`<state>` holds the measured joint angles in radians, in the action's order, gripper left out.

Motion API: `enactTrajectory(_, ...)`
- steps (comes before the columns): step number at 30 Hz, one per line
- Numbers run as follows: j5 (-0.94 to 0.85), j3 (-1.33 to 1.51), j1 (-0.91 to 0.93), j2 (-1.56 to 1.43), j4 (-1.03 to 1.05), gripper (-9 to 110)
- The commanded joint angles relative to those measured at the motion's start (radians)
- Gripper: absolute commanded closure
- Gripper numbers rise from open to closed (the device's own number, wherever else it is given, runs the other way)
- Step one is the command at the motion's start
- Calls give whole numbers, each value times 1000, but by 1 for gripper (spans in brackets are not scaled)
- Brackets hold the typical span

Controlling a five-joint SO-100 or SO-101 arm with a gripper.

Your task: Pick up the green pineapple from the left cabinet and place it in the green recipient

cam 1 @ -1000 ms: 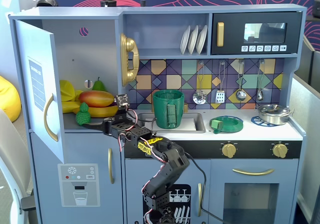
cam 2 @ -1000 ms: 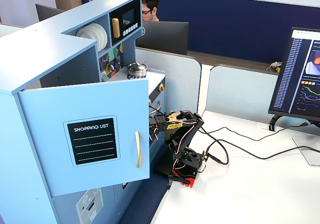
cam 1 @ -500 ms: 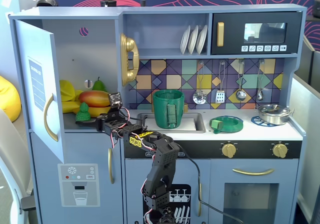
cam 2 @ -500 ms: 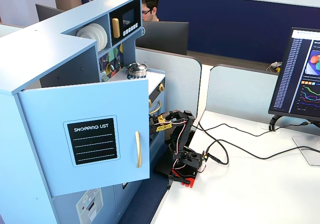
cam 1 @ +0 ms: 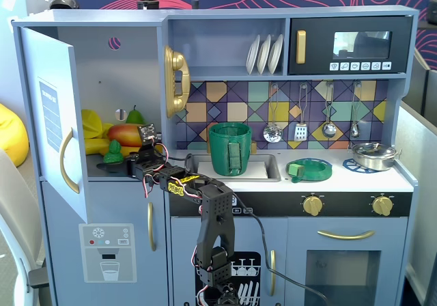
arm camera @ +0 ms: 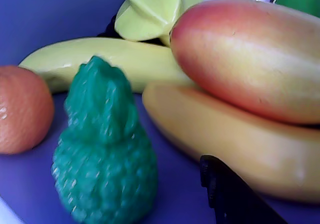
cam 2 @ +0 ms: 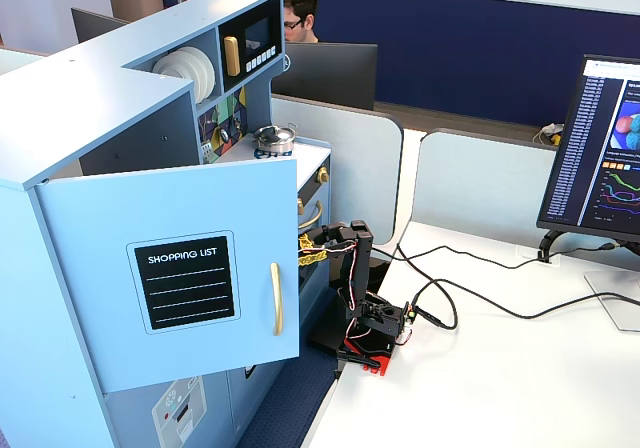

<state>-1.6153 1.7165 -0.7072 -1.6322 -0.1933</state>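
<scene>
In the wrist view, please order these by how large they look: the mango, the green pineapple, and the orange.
1. The mango looks largest, though the frame cuts it off.
2. The green pineapple comes next; it is nearest the camera, which may enlarge it.
3. The orange looks smallest, but the left edge cuts it off.

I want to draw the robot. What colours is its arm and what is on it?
The arm is mostly black and blocky, with boxy motor parts at each joint. Yellow stickers with black lettering sit near one joint. Thin red and black cables loop along it. Its base looks red and black, with black cables running off across the white desk.
</scene>
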Motion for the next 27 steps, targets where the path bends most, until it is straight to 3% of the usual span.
enactTrajectory(1, 0, -143, -11, 35, -32, 47)
enactTrajectory(17, -5, -265, -9, 156, 11, 51)
enactTrajectory(27, -23, -273, -25, 170, 28, 68)
